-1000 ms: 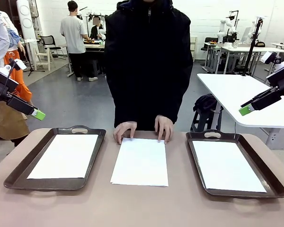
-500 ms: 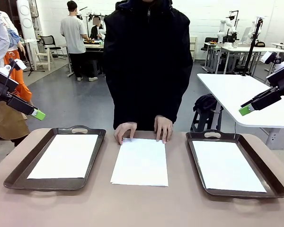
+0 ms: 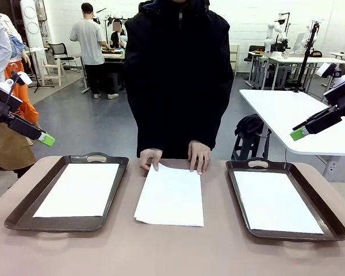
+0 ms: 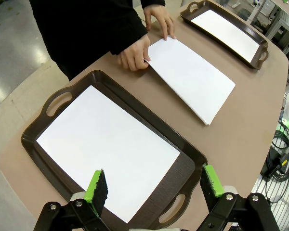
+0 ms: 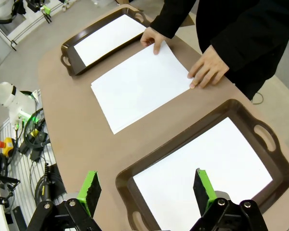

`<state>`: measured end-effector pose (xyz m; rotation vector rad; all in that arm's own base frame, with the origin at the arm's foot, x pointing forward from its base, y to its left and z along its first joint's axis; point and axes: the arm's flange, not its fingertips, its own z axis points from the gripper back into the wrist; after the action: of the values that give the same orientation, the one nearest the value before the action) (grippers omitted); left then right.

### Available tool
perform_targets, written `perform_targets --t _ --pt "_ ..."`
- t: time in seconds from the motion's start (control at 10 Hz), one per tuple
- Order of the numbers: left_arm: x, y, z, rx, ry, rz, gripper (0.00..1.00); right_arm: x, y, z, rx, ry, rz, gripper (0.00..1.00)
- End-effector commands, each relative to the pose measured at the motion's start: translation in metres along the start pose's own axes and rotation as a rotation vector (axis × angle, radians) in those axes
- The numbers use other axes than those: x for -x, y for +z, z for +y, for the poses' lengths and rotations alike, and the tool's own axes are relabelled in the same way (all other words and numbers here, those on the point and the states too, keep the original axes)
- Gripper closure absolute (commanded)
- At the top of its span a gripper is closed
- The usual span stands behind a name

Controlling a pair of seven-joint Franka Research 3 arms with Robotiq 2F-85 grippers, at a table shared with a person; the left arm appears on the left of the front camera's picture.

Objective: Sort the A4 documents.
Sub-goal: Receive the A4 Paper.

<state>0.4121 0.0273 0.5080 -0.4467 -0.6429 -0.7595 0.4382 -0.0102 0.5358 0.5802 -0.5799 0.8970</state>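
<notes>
Since a moment ago the person's hand on the scene's left (image 3: 150, 158) has curled in and raised the far-left corner of the top sheet (image 3: 167, 184) of the A4 documents (image 3: 171, 213). These lie stacked in the middle of the worktop (image 3: 172, 253), between the trays. The other hand (image 3: 199, 156) still rests on the stack's far edge. A sheet is probably being peeled off for sorting.

In the left tray (image 3: 27, 207) lies a white sheet (image 3: 77, 190), and in the right tray (image 3: 332, 221) a second sheet (image 3: 275, 201). The left pincer (image 4: 154, 185) and right pincer (image 5: 147, 187) hang high, jaws spread, holding nothing. For now the person's hands stand in the way of any reach.

No legible text or labels
</notes>
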Motion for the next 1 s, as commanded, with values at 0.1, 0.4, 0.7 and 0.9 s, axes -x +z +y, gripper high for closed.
perform_targets --t 0.1,0.4,0.7,0.9 --pt "0.0013 -0.0001 -0.0007 -0.004 -0.012 0.009 0.00 -0.0007 -0.0006 -0.0002 0.006 0.003 0.002 0.00" --pt "0.0013 -0.0001 -0.0007 -0.004 -0.012 0.009 0.00 -0.0007 -0.0006 -0.0002 0.006 0.003 0.002 0.00" --pt "0.0013 -0.0001 -0.0007 -0.004 -0.012 0.009 0.00 -0.0007 -0.0006 -0.0002 0.006 0.003 0.002 0.00" --pt "0.0013 -0.0001 -0.0007 -0.004 -0.012 0.009 0.00 -0.0007 -0.0006 -0.0002 0.006 0.003 0.002 0.00"
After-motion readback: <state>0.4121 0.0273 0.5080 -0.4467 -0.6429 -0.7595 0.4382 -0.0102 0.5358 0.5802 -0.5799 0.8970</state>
